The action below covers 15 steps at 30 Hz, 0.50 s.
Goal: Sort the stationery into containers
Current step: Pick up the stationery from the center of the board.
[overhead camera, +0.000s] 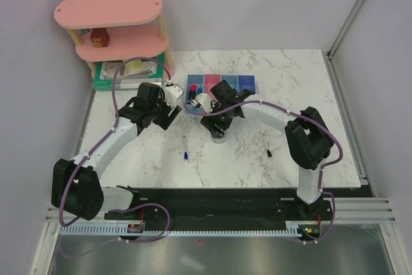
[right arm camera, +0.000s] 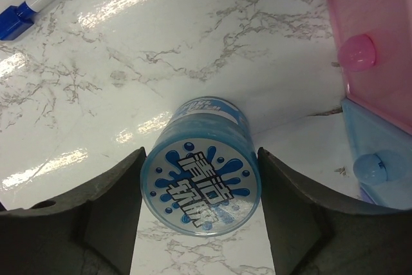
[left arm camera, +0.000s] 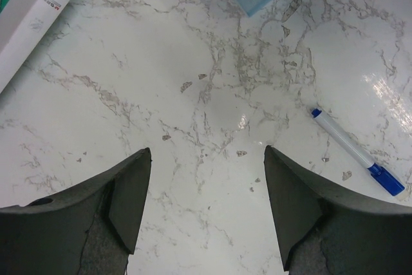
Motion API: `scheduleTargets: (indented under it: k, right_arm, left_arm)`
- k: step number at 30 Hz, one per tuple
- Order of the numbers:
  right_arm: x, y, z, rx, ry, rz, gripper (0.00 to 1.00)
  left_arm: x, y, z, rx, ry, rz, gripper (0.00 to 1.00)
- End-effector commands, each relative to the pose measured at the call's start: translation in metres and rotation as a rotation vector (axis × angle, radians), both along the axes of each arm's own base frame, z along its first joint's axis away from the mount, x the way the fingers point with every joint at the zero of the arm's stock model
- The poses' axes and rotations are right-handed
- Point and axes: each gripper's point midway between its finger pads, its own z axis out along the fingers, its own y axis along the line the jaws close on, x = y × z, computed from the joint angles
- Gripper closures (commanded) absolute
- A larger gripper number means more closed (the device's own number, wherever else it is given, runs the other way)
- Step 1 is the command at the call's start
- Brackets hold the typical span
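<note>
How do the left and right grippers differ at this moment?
The left gripper is open with nothing between its fingers; the right gripper has the round blue-white tin between its fingers, both touching it. The left gripper has the white pen with blue cap lying off to one side, ungripped; the right gripper sits close to the pink bin. Both point down at the table.

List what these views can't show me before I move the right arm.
1. Grip on the round tin: in the right wrist view, the right gripper flanks it, but contact is unclear.
2. Contents of the bins: in the top view, the right arm overlaps their near ends, and the rest is too small.
3. The books: in the left wrist view, cut off by the top-left corner.
</note>
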Motion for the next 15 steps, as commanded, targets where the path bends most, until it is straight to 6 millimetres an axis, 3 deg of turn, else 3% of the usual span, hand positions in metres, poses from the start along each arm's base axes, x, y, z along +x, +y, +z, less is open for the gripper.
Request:
scheduleTargets:
  k: [1,6,10,15]
  right_arm:
    - [0.008,0.003,0.026,0.009,-0.074,-0.006,0.34]
    - [0.008,-0.003,0.046,0.006,-0.112,-0.003,0.55]
    - [0.007,-0.006,0.068,0.016,-0.146,0.000,0.58]
    - [0.023,-0.016,0.115,0.029,-0.289,-0.037,0.58]
  left_arm:
    - [-0.001,0.000,0.005,-0.025,-0.019,-0.001,0.22]
    - [-0.002,-0.001,0.006,-0.043,-0.016,0.001,0.22]
    - [-0.002,-0.002,0.007,-0.046,-0.019,-0.002,0.22]
    - [-0.002,-0.003,0.007,-0.048,-0.017,-0.004,0.22]
